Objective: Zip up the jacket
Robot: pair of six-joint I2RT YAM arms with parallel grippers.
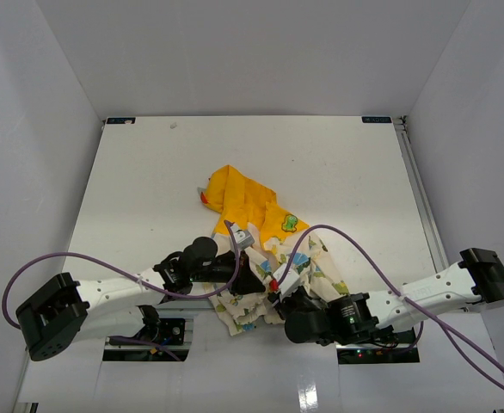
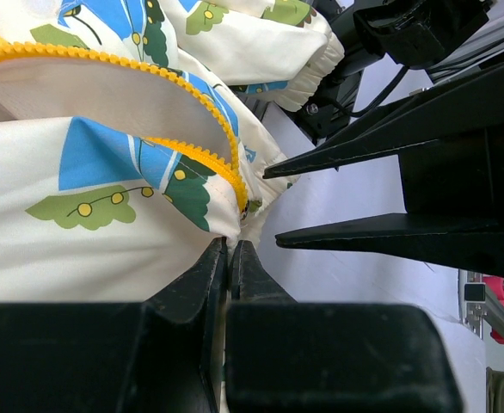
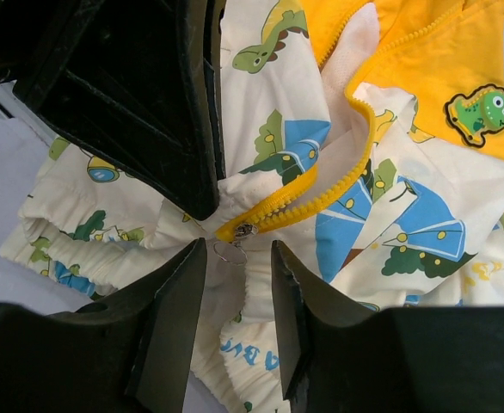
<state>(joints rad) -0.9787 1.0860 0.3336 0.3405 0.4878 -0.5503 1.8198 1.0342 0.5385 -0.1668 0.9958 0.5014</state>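
While the slider [image 3: 244, 230] sits at the zip's foot with teeth [image 3: 342, 181] gaping above, the jacket [image 1: 265, 258] lies crumpled on the table's [image 1: 149, 172] near half, left gripper [image 2: 230, 249] clamped on its hem [image 2: 222, 225], right gripper [image 3: 237, 268] spread around the pull [image 3: 230, 251]: zipping all left to do.

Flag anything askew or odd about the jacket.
The jacket lies crumpled rather than flat, bunched where the left gripper pinches it. The yellow zipper teeth gape apart above the slider, which sits just ahead of the open right gripper. Nothing looks torn.
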